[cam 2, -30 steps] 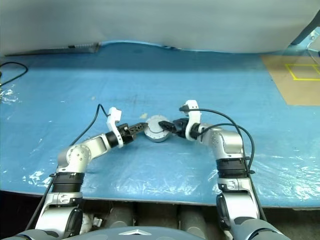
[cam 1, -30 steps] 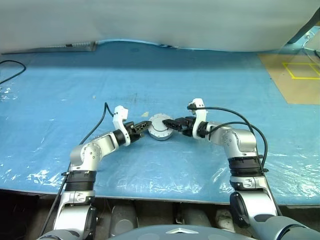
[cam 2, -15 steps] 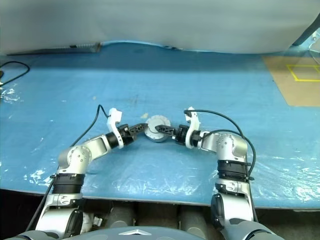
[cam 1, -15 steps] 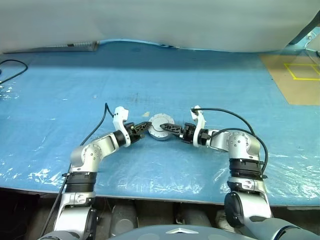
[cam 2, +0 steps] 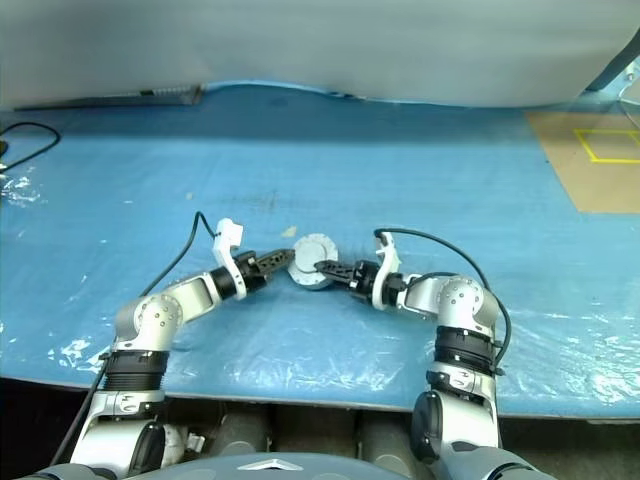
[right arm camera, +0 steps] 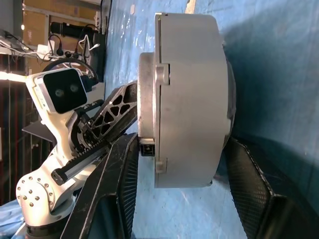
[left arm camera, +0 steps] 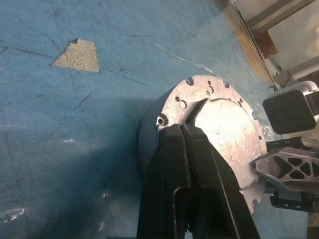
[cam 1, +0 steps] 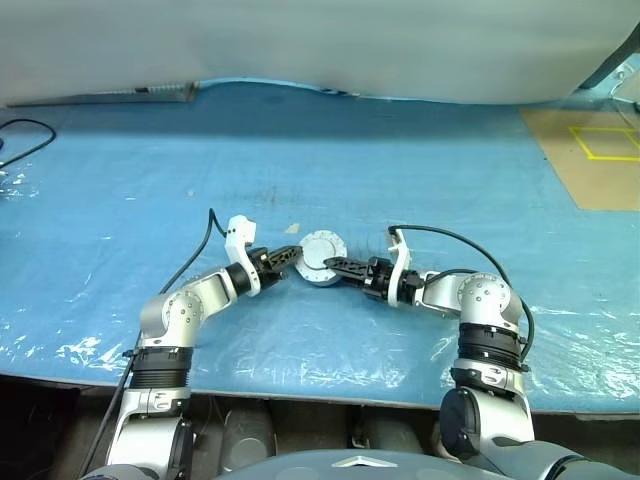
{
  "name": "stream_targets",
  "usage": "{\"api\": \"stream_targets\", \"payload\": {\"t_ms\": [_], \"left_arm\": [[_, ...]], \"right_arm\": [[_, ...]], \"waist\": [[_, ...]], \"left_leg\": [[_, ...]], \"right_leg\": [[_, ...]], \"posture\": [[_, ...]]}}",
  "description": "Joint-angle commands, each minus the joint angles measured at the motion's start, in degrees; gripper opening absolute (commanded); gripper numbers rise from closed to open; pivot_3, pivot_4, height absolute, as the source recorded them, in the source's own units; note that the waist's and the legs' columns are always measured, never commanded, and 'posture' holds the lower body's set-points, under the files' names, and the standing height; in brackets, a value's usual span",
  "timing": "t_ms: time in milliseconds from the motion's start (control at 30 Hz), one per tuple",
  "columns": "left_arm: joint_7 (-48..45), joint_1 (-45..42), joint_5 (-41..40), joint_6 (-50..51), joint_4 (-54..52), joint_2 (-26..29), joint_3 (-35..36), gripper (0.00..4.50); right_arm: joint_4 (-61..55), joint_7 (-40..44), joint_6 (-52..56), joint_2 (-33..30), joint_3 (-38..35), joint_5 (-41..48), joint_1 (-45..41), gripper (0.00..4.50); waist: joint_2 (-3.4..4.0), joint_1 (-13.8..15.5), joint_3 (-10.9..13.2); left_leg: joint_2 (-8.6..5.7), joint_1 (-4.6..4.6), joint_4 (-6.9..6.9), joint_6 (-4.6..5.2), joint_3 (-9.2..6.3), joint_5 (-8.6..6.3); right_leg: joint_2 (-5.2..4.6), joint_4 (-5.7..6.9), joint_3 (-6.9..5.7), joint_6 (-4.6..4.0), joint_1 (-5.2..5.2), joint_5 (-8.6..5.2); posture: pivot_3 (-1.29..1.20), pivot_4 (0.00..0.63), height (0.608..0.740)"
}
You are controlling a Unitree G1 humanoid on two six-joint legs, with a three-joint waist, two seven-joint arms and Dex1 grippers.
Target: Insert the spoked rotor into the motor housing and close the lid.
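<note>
Left gripper (left arm camera: 187, 130), fingers pressed together, pins the lid (left arm camera: 224, 132) while right gripper (right arm camera: 182, 164) straddles the motor housing (right arm camera: 192, 94), seemingly steadying.

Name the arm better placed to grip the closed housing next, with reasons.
Right, probably. The right gripper has one finger on each side of the motor housing, not yet clamped. The left gripper is shut, resting on the lid.
</note>
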Motion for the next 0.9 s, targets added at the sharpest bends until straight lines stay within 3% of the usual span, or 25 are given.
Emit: {"api": "stream_targets", "payload": {"t_ms": [33,233,433,467,567,900], "left_arm": [[0.0,0.76,0.59,1.04,-0.31,-0.16,-1.42,0.0],[-0.36,0.56,0.27,-1.33,-0.57,-0.72,-0.08,0.0],[2.99,-1.19,-7.75,-0.21,0.55,-3.5,9.95,0.0],[4.1,-1.68,-9.6,0.18,1.25,-4.03,12.04,0.17],[6.97,-3.04,-15.2,1.49,3.55,-5.24,17.51,0.91],[14.25,-3.93,-30.08,5.36,8.12,-9.93,25.88,4.48]], "right_arm": [[-1.37,-0.81,0.09,0.73,-0.92,1.9,0.0,2.23],[-1.73,-1.55,0.94,1.72,-3.14,3.89,-0.51,2.23],[-2.21,-3.38,2.5,4.75,-8.23,7.14,-2.52,2.23],[-2.11,-3.94,2.73,5.38,-9.41,7.67,-3.04,2.23],[-2.07,-5.3,3.36,6.95,-12.31,8.71,-4.71,2.23],[-3.18,-9.79,4.09,10.22,-16.29,12.32,-9.9,2.23]], "waist": [[0.0,0.01,0.0],[0.0,0.04,0.0],[0.07,-0.1,0.21],[0.11,-0.12,0.24],[0.13,-0.05,0.28],[0.12,0.11,0.29]], "left_leg": [[0.0,0.0,0.0,0.0,0.0,0.0],[-0.01,0.0,0.01,0.0,0.0,0.0],[0.01,-0.12,0.01,-0.01,0.0,0.01],[0.01,-0.21,0.01,-0.01,0.0,0.01],[0.0,-0.44,0.05,-0.02,-0.05,0.01],[-0.01,-0.82,0.11,-0.02,-0.15,0.02]], "right_leg": [[0.0,0.01,0.0,0.0,0.0,0.0],[-0.01,0.02,0.0,0.0,0.0,0.0],[0.01,0.04,-0.01,0.0,-0.12,0.0],[0.01,0.07,-0.01,0.04,-0.23,0.03],[0.02,0.11,-0.06,0.22,-0.4,0.14],[0.02,0.13,-0.16,0.3,-0.61,0.2]], "posture": [[0.0,0.15,0.74],[0.0,0.15,0.74],[0.0,0.15,0.74],[0.0,0.15,0.74],[0.0,0.15,0.74],[0.0,0.15,0.74]]}}
